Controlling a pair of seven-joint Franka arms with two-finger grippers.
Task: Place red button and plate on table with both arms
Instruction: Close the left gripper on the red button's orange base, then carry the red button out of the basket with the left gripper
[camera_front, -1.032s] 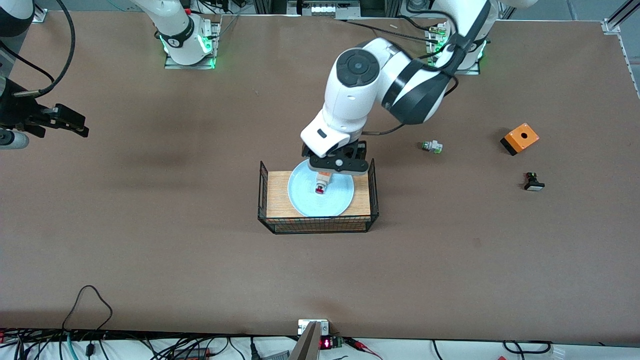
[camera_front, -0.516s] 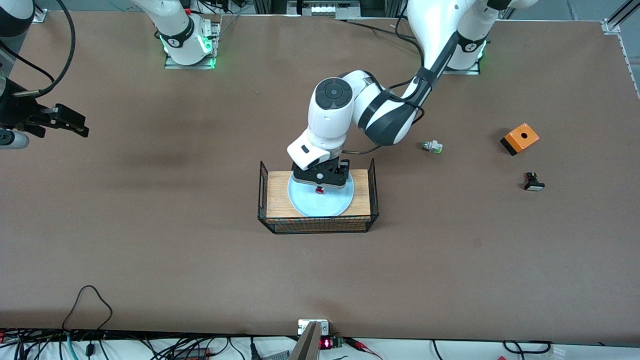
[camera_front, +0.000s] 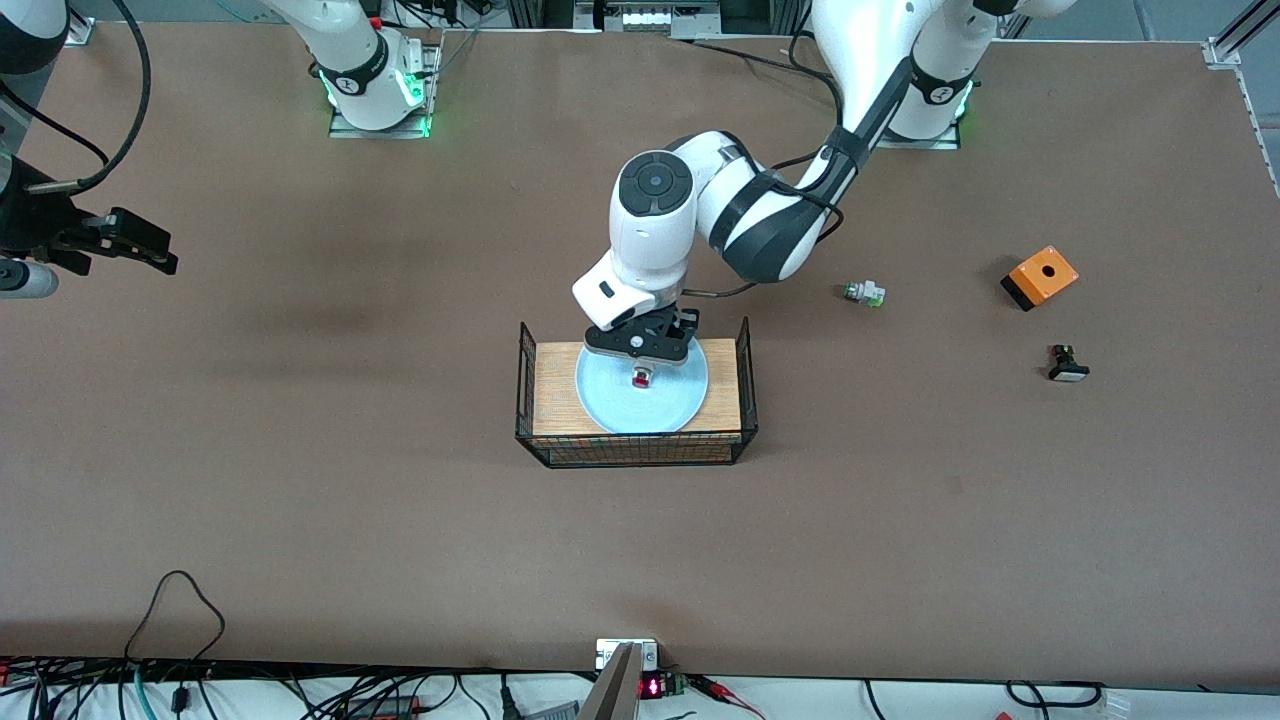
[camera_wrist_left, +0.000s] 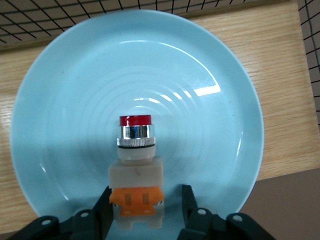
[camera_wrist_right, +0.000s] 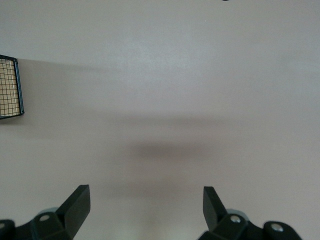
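Observation:
The red button (camera_front: 641, 378) lies on its side in the middle of the pale blue plate (camera_front: 610, 400), which rests on the wood-topped wire stand (camera_front: 555, 400). My left gripper (camera_front: 641, 362) is down on the plate, its jaws on either side of the button's orange end (camera_wrist_left: 136, 196). One finger (camera_wrist_left: 104, 207) touches the button (camera_wrist_left: 135, 145); the other finger (camera_wrist_left: 189, 205) stands a little off it. The plate (camera_wrist_left: 65, 100) fills the left wrist view. My right gripper (camera_front: 150, 255) waits open over the bare table (camera_front: 900, 520) at the right arm's end, with nothing between its fingers (camera_wrist_right: 77, 200).
A green-capped button (camera_front: 863, 293), an orange box (camera_front: 1040, 276) and a black button (camera_front: 1067, 366) lie on the table toward the left arm's end. Black wire walls (camera_front: 630, 452) rise around the stand. A corner of the stand (camera_wrist_right: 9, 87) shows in the right wrist view.
The left arm has come down onto the plate and its jaws have narrowed around the button's orange end. The button and plate stay put. The right arm has not moved.

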